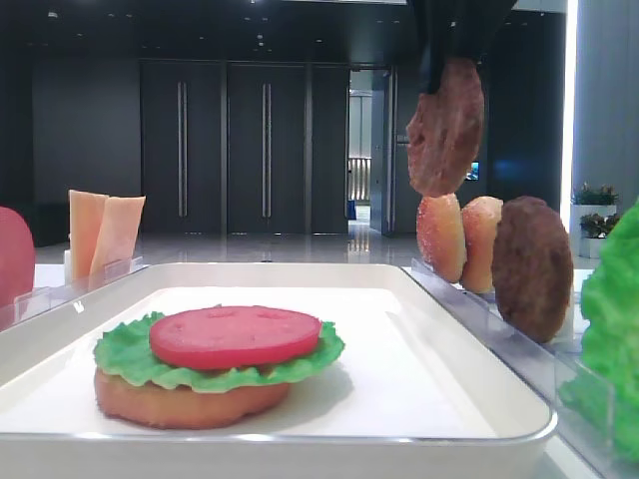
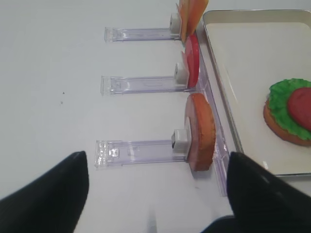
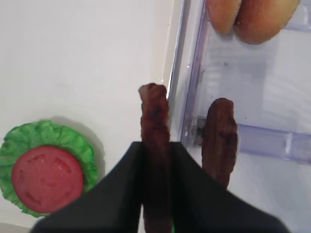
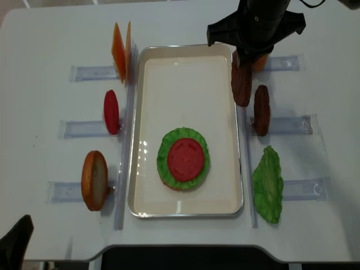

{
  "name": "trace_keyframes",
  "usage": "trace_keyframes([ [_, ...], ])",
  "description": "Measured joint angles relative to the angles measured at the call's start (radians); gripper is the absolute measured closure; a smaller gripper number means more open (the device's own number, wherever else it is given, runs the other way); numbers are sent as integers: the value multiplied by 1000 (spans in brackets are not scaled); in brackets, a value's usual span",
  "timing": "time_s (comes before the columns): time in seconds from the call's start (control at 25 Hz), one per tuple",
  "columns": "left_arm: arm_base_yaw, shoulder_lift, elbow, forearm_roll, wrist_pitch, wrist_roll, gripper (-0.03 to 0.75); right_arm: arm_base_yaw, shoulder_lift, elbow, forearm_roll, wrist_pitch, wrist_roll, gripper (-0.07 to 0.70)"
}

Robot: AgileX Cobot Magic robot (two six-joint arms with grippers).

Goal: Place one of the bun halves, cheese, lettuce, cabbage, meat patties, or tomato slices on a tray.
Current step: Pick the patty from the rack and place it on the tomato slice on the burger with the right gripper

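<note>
1. The right gripper is clamped on a meat patty, holding it on edge, its round faces vertical, hanging below the jaws

2. That held patty is in the air over the right rim of the tray; in the right wrist view its lower edge sits just at the rim line, with the clear rack on one side and the white tray floor on the other

3. The relation that counts: the stack of bun half, lettuce and tomato slice lies inward and toward the near end of the tray from the held patty, well apart from it, down and to the left in the overhead view

4. To land flat on the tomato slice the patty would, I judge, have to be tipped from on-edge to face-down as well as carried across

5. A second patty stands upright in the rack just beside the held one, apart from it

6. The left gripper hangs wide and empty near the spare bun half, outside the tray's left rim; the right arm is clearly the one placed for this move
</note>
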Motion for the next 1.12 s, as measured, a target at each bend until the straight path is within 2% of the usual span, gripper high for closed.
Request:
trace_keyframes([
  [0.24,0,0,0,0,0,0,24,0,-112,86,82,-5,-21,521],
  [0.36,0,0,0,0,0,0,24,0,-163,157,140,-67,-39,521],
  [0.52,0,0,0,0,0,0,24,0,-208,268,275,-210,-107,521],
  [0.64,0,0,0,0,0,0,24,0,-222,362,408,-339,-180,521],
  [0.96,0,0,0,0,0,0,24,3,-224,596,778,-633,-426,521],
  [1.12,0,0,0,0,0,0,24,42,-224,673,957,-770,-559,521],
])
